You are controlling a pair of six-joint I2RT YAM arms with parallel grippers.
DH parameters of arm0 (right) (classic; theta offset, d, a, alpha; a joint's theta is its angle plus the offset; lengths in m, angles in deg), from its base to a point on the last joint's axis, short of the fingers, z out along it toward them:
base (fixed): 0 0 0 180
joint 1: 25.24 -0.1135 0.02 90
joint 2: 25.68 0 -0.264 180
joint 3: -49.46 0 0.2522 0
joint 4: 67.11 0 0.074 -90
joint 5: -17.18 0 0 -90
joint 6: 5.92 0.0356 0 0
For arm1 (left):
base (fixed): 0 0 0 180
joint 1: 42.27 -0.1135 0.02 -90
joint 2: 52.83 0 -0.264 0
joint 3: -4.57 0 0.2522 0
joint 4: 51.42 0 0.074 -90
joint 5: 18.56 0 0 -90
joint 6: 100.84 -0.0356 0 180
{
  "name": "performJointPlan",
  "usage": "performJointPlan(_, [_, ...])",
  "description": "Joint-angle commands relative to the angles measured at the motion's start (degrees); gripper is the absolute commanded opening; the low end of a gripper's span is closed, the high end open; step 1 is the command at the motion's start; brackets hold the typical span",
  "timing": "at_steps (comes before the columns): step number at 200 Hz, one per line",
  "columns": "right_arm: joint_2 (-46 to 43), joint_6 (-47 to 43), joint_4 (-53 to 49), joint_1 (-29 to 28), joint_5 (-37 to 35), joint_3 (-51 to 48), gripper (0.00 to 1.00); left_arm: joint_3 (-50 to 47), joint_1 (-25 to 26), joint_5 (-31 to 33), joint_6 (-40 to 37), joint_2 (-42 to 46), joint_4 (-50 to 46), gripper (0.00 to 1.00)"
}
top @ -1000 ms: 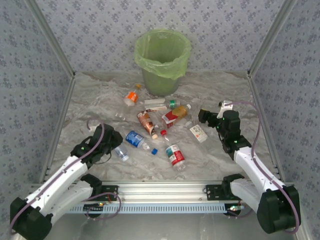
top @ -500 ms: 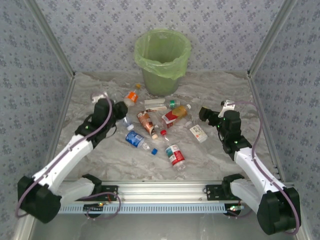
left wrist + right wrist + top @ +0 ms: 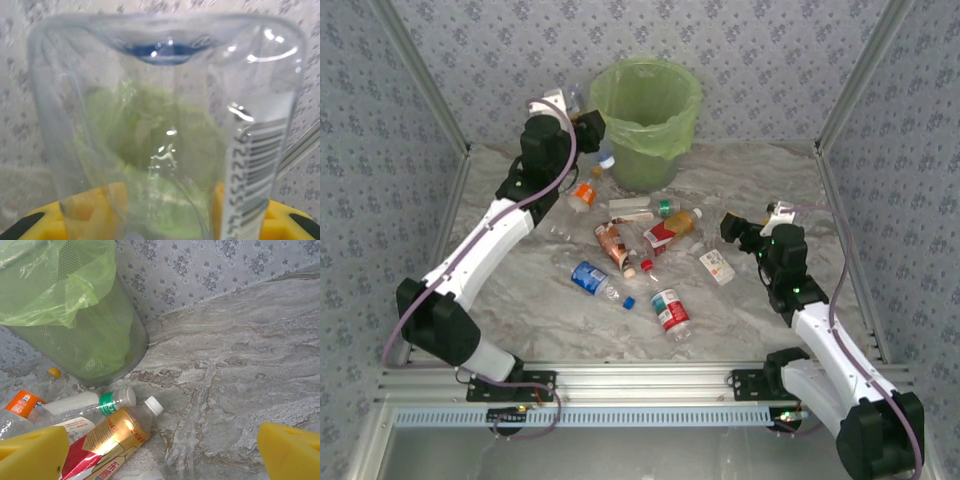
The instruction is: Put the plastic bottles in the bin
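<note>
- Top: left gripper (image 3: pixel 588 125) pinches a bottle (image 3: pixel 603 152) beside the bin (image 3: pixel 645 155), at the far edge of the table (image 3: pixel 770 175); carry it over the opening before releasing.
- Left wrist: the clamped bottle (image 3: pixel 165 125) faces the green bin.
- Right wrist: right gripper (image 3: pixel 162 440) spread above mid-table bottles (image 3: pixel 112 440).

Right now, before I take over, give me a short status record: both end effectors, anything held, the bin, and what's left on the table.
Left end effector: shut on a clear bottle, raised beside the bin's left rim
Right end effector: open, empty, near the white-label bottle
Bin: upright at the back
Table: roughly nine bottles lying loose mid-table
Pending: held bottle not yet released
</note>
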Motion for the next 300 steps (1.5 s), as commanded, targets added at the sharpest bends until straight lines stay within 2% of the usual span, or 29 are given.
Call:
performJointPlan(1, [-1.57,1.06,-1.95,-0.41,-1.31,0.44,0.99,5.23,-0.26,-0.51,-5.23,-3.53,9.27,0.35])
performJointPlan(52, [-2.51,1.41,-2.47,-0.58,-1.37,0.34,0.99,18.63,-0.12,0.22,-6.98,-15.56,13.46,0.38])
performJointPlan(85, [-3.22,1.25,-2.78,-0.64,-1.59,-0.10,0.99,21.20,0.30,3.54,-6.77,-20.69,17.36,0.38])
performJointPlan(120, [-3.58,0.95,-2.69,-0.71,-1.52,-0.53,0.99,29.39,0.24,4.93,-6.81,-27.55,14.98,0.38])
performJointPlan(158, [-3.88,0.75,-3.53,-0.74,-1.76,-0.74,0.99,40.79,0.26,5.89,-4.33,-35.61,2.76,0.40])
performJointPlan(183, [-4.41,0.23,-4.75,-0.74,-1.88,-0.44,0.99,50.40,0.14,6.15,-2.59,-40.92,-10.64,0.40])
performJointPlan(235, [-5.42,-1.31,-8.38,-0.73,-1.93,0.52,0.99,76.15,-0.05,3.47,-1.46,-54.31,-34.20,0.41])
performJointPlan(252, [-5.25,-1.01,-9.09,-0.72,-2.50,0.52,0.99,80.22,-0.12,3.07,-0.74,-56.82,-37.30,0.43])
performJointPlan(300, [-4.26,-0.70,-10.38,-0.65,-3.13,0.94,0.99,79.80,-0.63,2.41,1.49,-56.72,-38.31,0.54])
